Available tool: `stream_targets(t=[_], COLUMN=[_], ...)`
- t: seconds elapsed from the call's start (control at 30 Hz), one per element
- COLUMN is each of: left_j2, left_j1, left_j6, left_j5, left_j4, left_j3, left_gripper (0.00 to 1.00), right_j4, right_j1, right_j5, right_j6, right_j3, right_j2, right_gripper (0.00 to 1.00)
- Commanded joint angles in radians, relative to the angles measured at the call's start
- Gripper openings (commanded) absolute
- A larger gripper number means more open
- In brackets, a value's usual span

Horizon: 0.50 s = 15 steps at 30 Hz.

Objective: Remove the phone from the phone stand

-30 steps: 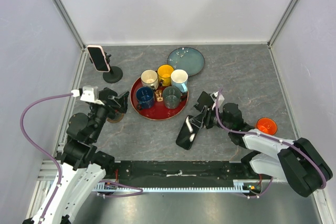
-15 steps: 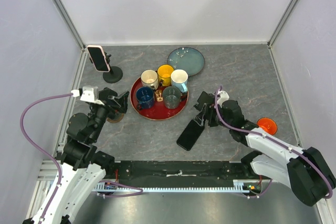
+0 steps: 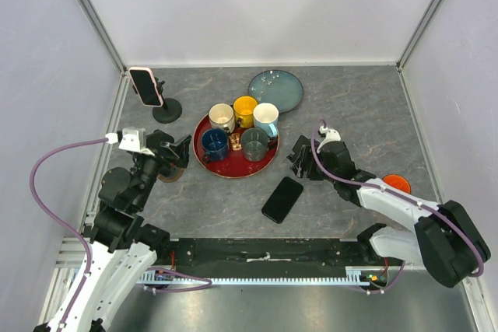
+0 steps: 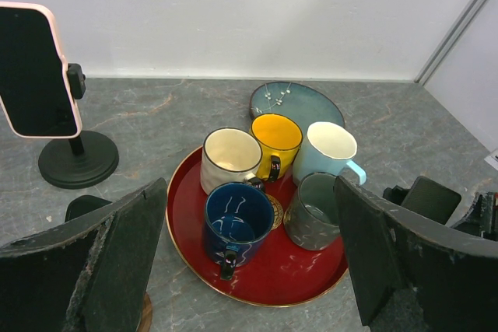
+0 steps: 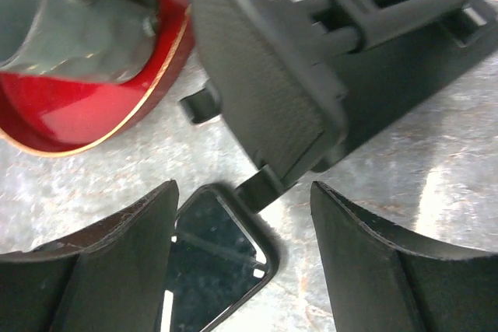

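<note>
black phone (image 3: 282, 199): lying flat on the bench (image 3: 358, 106), screen up, clear of its stand as far as I can tell. It's on bare bench between the red tray (image 3: 233, 170) and the near edge.

folding stand (image 5: 311, 60): black, sitting on the bench just right of the tray. In the right wrist view it fills the upper middle and right of the picture, and one small foot pokes down toward the phone.

right tool (image 3: 300, 162): jaws spread and gripping nothing. It's right up against the folding stand.

phone vs right tool: the phone is just beside the tool, toward the arm bases and a bit left, not touching. In the wrist view only one end of it (image 5: 214, 270) shows, down low next to the left-hand finger (image 5: 109, 262).

left tool (image 4: 250, 192): wide open and empty, over the left part of the bench, well apart from the black phone.

other stuff: five mugs (image 3: 237, 126) crowd the tray, with a blue plate (image 3: 276, 87) behind it. A pink-cased phone (image 3: 145, 85) is clipped upright on a round stand (image 3: 166, 110) in the far left corner. An orange cup (image 3: 395, 186) sits by the right arm.
</note>
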Motion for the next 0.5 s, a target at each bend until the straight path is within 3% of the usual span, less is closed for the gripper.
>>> stream_targets(t=[0.0, 0.23, 0.47], left_j2=[-0.008, -0.011, -0.014], left_j1=[-0.001, -0.003, -0.003], left_j6=[0.020, 0.020, 0.020], left_j5=[0.010, 0.006, 0.006], left_j4=[0.025, 0.025, 0.025], left_j3=[-0.003, -0.001, -0.001], left_gripper=[0.94, 0.94, 0.94], right_j4=[0.101, 0.337, 0.521], right_j1=[0.001, -0.028, -0.115], right_j5=[0.139, 0.115, 0.070], right_j6=[0.025, 0.019, -0.011], right_j3=[0.017, 0.007, 0.005], right_j2=[0.050, 0.168, 0.264], right_gripper=[0.74, 0.64, 0.37])
